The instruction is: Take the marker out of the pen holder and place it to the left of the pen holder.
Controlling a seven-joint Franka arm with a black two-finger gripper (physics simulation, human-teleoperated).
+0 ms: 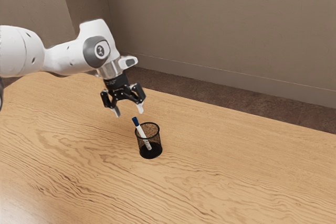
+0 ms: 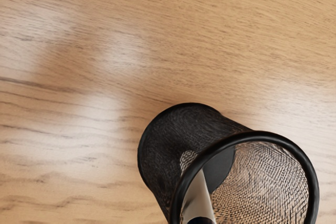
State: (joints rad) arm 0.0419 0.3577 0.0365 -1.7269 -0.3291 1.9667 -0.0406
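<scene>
My gripper (image 1: 128,113) hangs open above the table, its two fingertips apart with nothing between them. Just below it and toward the exterior view's right stands the black mesh pen holder (image 1: 150,149), upright. A white marker (image 1: 142,132) with a dark blue cap leans inside it, the capped end rising above the rim near the gripper, apart from the fingers. In the wrist view the pen holder (image 2: 184,129) is seen from above, with the marker (image 2: 199,198) inside against its wall, cap end toward the camera.
The wooden table (image 1: 236,166) spreads around the pen holder. Its far edge runs in front of a brown wall (image 1: 226,30), with dark floor between them.
</scene>
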